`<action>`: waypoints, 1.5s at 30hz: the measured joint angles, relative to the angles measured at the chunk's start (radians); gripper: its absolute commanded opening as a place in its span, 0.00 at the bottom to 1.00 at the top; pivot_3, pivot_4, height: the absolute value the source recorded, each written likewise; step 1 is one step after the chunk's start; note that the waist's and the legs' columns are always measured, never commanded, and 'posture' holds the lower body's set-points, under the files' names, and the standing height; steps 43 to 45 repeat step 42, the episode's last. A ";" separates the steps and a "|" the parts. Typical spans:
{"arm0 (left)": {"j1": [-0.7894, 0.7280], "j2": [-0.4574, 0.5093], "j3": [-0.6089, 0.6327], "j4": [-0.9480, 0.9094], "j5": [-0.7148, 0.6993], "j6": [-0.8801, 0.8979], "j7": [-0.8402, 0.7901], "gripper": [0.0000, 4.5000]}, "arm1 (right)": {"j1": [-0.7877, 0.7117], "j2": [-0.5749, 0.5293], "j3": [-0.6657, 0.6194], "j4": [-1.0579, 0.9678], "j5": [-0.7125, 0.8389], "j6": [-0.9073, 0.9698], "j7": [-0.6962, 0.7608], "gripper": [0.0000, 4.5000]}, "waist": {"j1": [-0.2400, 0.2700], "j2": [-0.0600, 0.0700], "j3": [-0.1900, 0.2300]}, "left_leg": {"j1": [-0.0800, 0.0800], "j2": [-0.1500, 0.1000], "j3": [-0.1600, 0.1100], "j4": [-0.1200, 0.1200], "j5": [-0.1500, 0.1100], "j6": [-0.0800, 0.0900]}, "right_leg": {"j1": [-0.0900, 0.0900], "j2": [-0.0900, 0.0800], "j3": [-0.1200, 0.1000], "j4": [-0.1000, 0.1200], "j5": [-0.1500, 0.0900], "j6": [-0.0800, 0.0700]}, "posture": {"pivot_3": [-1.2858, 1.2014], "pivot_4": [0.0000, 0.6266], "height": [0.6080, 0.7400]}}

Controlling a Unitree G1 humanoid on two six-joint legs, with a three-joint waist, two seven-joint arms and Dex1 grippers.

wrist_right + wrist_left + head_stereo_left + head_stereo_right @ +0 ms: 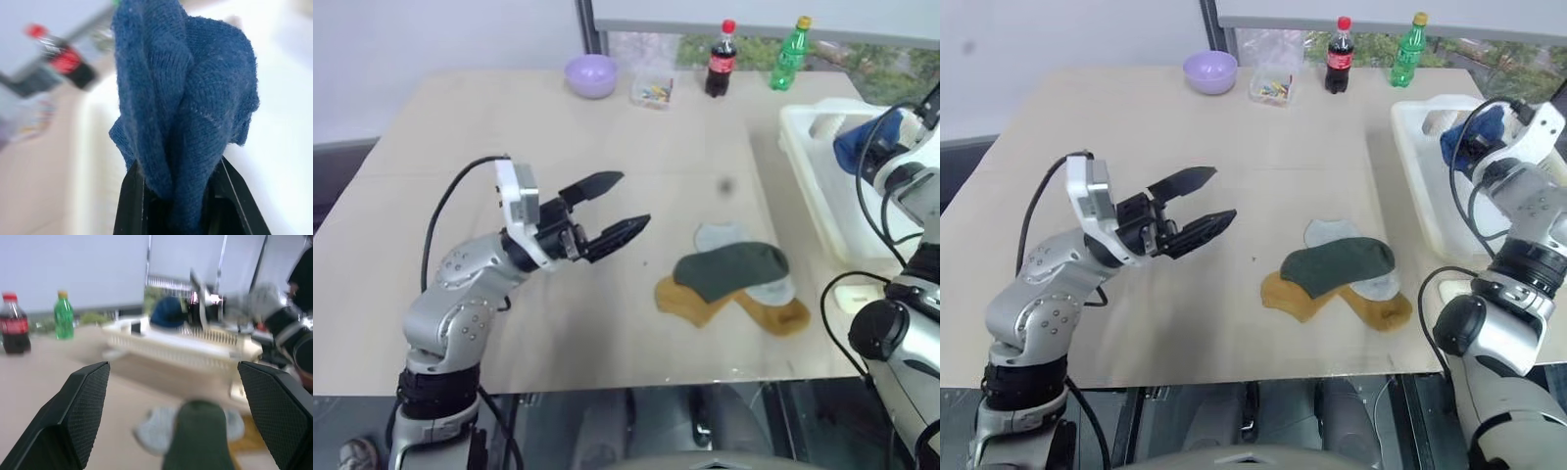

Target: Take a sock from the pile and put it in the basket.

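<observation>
The landmark taken is the large cream-white slotted plastic basket (1420,186), which sits at the right side of the pale wooden table (1136,176).

The right gripper (182,215) is clenched on a dark blue knitted ankle sock (186,98), bunched upward between its two black fingers. From the head views the blue sock hangs above the basket's interior, near its far end — inside the rim line, not yet resting on the floor of the basket.

The remaining pile (1337,279) lies on the table just left of the basket: a dark green sock on top, a mustard-brown one beneath, pale grey ones showing at the edges.

The left gripper (607,211) stands released, jaws wide and empty, held above the table well to the left of the basket and pointing toward the pile.

Assessment: the step in hand appears to be the delivery — the sock is carried over the basket, release pending. The next move would call for parting the right fingers, perhaps after a slight lowering, so the sock drops clear of the slotted wall. Knit fabric may cling to the finger pads.
</observation>
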 measured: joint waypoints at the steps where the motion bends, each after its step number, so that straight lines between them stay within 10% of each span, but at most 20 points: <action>1: -0.006 -0.009 -0.008 0.000 0.000 0.000 0.002 1.00 | 0.000 -0.006 0.001 0.050 0.000 -0.011 -0.001 0.27 | 0.000 0.000 0.000 | 0.000 0.000 0.000 0.000 0.000 0.000 | 0.000 0.000 0.000 0.000 0.000 0.000 | 0.52 0.24 1.00; 8: -0.016 -0.022 -0.024 0.001 0.002 0.000 0.010 1.00 | 0.018 -0.068 0.046 0.116 0.020 -0.056 0.021 0.99 | 0.010 0.001 0.000 | 0.000 0.000 0.000 0.001 0.000 0.000 | 0.001 0.000 0.000 0.000 0.000 0.000 | 0.52 0.24 1.00; 23: 0.128 -0.002 0.049 0.097 0.117 -0.001 0.170 1.00 | 0.511 -0.222 0.350 -0.866 0.282 -0.036 0.485 0.99 | -0.002 0.002 0.001 | 0.008 0.005 -0.002 0.001 0.000 0.000 | 0.006 0.007 0.001 0.000 -0.002 0.004 | 0.52 0.24 1.00; 32: 0.454 0.094 0.283 -0.017 0.130 -0.006 0.163 1.00 | 0.877 -0.334 0.454 -0.955 0.217 -0.237 0.726 0.99 | 0.016 0.001 0.001 | 0.006 0.003 0.000 0.003 0.000 0.000 | 0.006 0.001 0.002 -0.002 -0.002 0.002 | 0.52 0.24 1.00; 37: 0.795 0.086 0.472 -0.062 0.132 -0.142 -0.012 1.00 | 1.238 -0.312 0.291 -0.913 0.141 -0.514 0.851 0.99 | 0.022 -0.005 -0.003 | 0.012 0.003 0.001 0.003 -0.001 -0.001 | 0.011 0.000 0.000 -0.004 -0.005 0.001 | 0.52 0.24 1.00; 45: 0.821 0.101 0.495 -0.054 0.132 -0.177 -0.064 1.00 | 1.359 -0.285 0.240 -0.864 0.065 -0.655 0.855 0.99 | 0.020 -0.005 -0.004 | 0.019 0.005 -0.004 0.003 -0.004 -0.006 | 0.016 -0.009 0.000 -0.003 -0.005 0.001 | 0.52 0.24 1.00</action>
